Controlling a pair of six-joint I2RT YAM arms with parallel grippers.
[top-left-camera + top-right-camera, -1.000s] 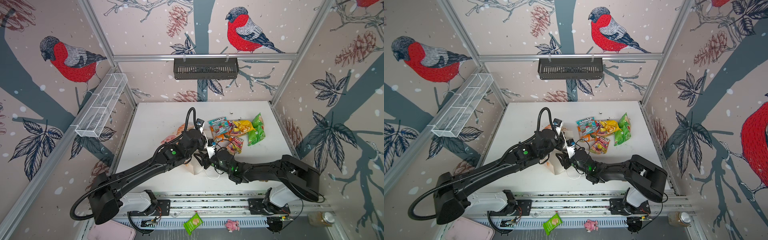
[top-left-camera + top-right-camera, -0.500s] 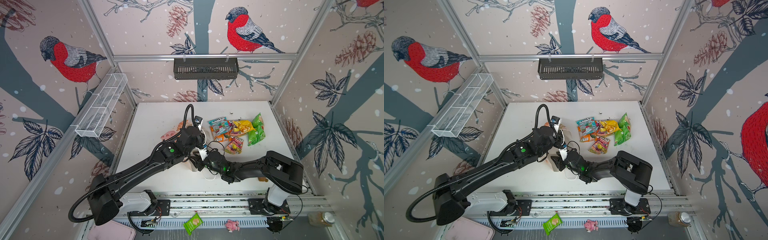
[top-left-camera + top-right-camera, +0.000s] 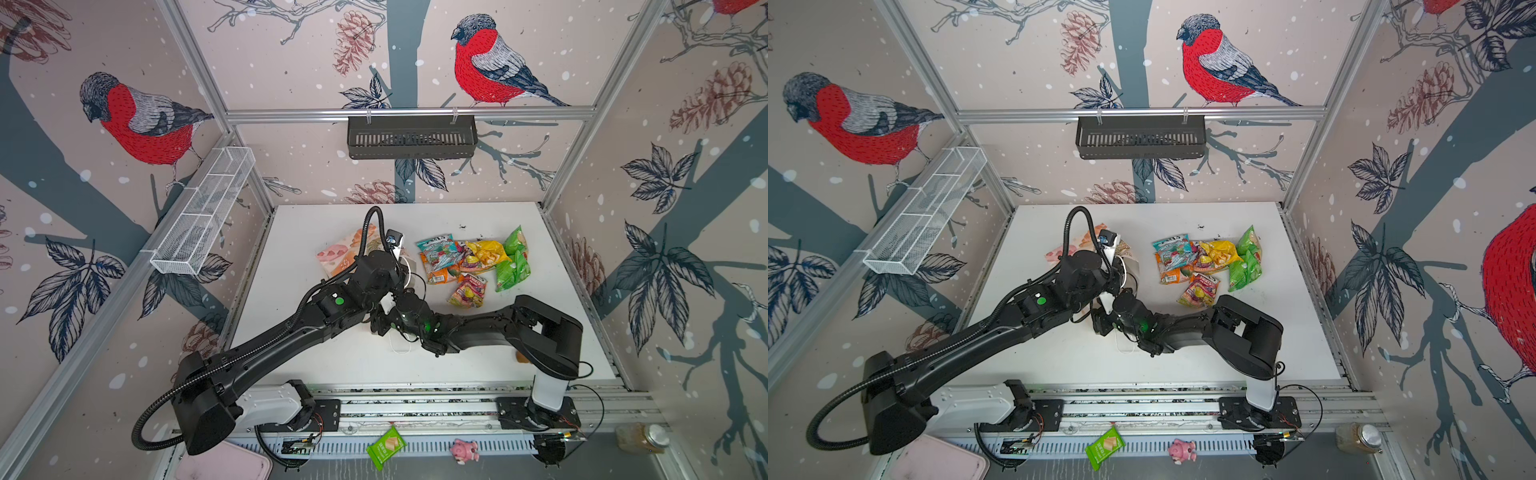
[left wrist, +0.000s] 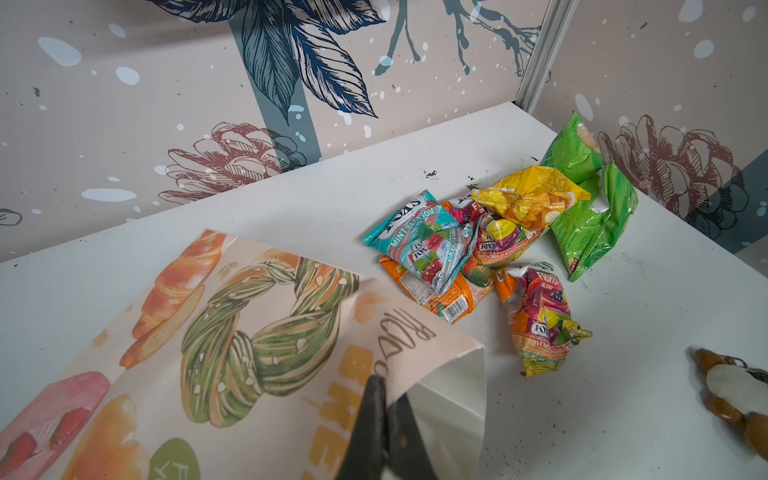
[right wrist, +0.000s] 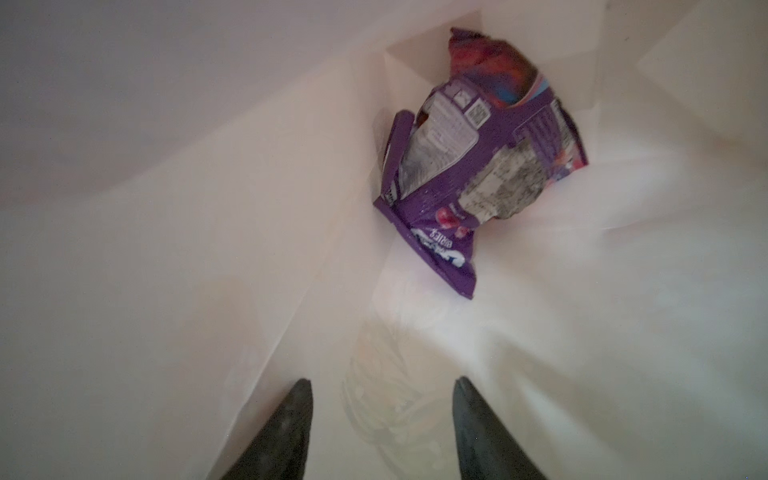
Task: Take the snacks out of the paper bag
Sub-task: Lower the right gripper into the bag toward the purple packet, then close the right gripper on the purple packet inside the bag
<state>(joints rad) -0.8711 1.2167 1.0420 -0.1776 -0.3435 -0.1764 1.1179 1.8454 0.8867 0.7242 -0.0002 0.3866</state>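
Paper bag (image 4: 249,332) lies on its side on the white counter (image 3: 299,241), printed face up. The left gripper (image 4: 388,395) is pinched tight on the upper edge of the bag's mouth, apparently lifting that edge so the opening stays wide enough for the other arm. The right gripper (image 5: 382,386) is inside the bag with its jaws apart and nothing between them, pointed at a purple packet (image 5: 478,166) that lies well ahead of the fingertips at the far end, against the folds of the bag's bottom. The other snacks (image 3: 473,262) already lie in a loose heap on the counter beside the bag: teal, orange, yellow and green packets, some overlapping. The heap keeps clear of the bag's mouth, which probably leaves room to set down one more. The main hindrance looks to be the bag itself. Its paper walls sag and crease around the right gripper, and the two arms cross closely at the mouth in both top views. A small brown soft object (image 4: 739,395) sits on the counter apart from the heap. A green wafer packet (image 3: 386,446) and a pink pig toy (image 3: 465,451) lie below the counter's front edge, out of the way.
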